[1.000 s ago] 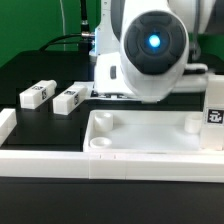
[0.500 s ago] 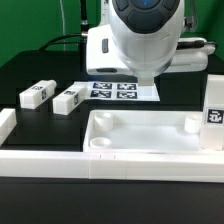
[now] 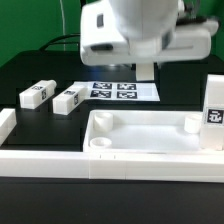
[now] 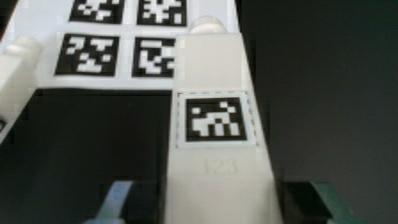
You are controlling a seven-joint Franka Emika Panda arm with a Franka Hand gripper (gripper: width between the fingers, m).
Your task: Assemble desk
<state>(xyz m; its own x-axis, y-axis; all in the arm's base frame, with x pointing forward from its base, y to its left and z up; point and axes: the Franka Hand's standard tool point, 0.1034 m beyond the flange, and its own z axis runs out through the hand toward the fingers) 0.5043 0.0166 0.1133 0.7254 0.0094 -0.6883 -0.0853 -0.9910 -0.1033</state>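
In the wrist view a white leg block with a black-white tag lies lengthwise between my fingers. My gripper is shut on its near end. In the exterior view the gripper hangs above the table behind the tabletop, and the arm hides most of the held leg. The white tray-like tabletop lies in front. Two more leg blocks lie on the black table at the exterior view's left. A third stands upright at the right.
The marker board lies flat behind the tabletop, below the gripper, and shows in the wrist view too. A long white border rail runs along the front, with a side piece running back at the exterior view's left.
The arm has risen: its round wrist head moved up out of the exterior view and uncovered the marker board. The jaws kept the same width. The loose legs and tabletop stayed put.
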